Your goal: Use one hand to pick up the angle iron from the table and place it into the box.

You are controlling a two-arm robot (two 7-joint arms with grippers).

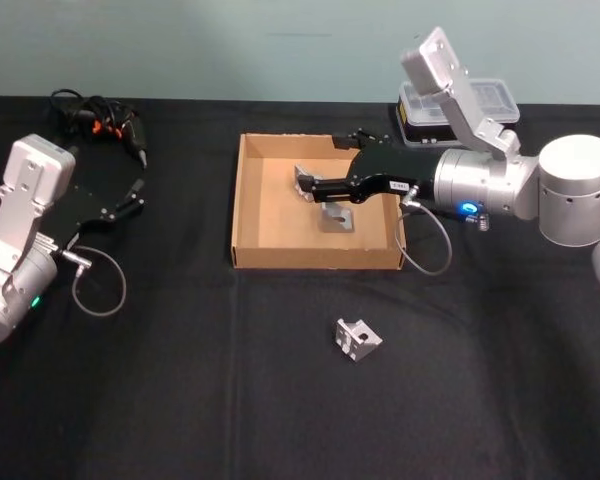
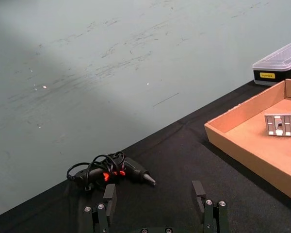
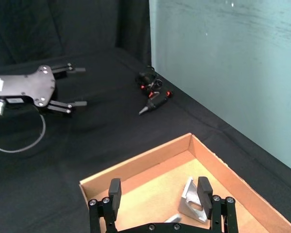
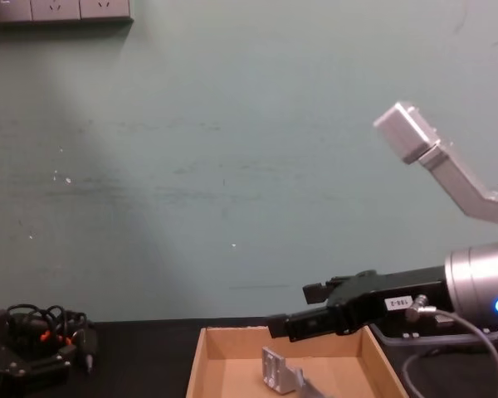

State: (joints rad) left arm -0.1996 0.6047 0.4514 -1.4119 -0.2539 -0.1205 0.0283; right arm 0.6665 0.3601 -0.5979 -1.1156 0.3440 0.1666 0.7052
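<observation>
1. Right end effector (image 1: 305, 184): hangs over the box (image 1: 315, 257), released, fingers spread, nothing grasped; bears a small white label, writing too small to read.
2. Angle iron (image 1: 337, 216): lies on the box floor just below those fingers.
3. Second angle iron (image 1: 358, 339): sits on the tabletop (image 1: 180, 380) in front of the box, apart from it.
4. Left end effector (image 1: 134, 196): parked at the left, released, near a black corded tool (image 1: 100, 118).
5. Black plastic case (image 2: 276, 65): stands behind the box; carries a yellow label, text unreadable.
</observation>
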